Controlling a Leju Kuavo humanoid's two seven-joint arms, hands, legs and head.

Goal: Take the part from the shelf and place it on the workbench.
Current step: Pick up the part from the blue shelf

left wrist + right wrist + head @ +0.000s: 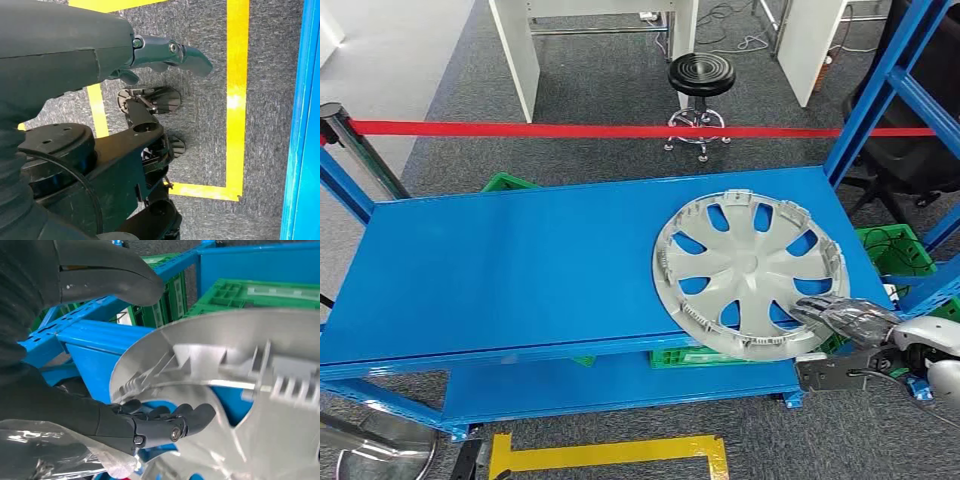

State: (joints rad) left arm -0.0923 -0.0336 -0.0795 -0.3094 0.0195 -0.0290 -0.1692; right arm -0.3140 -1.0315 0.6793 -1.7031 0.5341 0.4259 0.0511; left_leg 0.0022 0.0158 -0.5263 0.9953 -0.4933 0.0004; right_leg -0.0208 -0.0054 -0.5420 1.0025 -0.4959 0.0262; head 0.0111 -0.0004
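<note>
A silver wheel cover (746, 270) lies flat on the right end of the blue shelf (509, 270), its near rim jutting a little past the front edge. My right hand (844, 318) comes in from the lower right, with its fingers lying over that near rim. In the right wrist view the rim of the wheel cover (226, 355) sits between the dark fingers (173, 425) and the thumb (113, 275); the thumb stands off it with a gap. My left hand (113, 55) hangs over the carpet, fingers stretched out and holding nothing.
Blue shelf uprights (878, 90) rise at the right. Green crates (897, 250) sit behind and under the shelf. A red tape barrier (584, 129), a black stool (701, 75) and white table legs stand beyond. Yellow floor tape (607, 455) marks the carpet in front.
</note>
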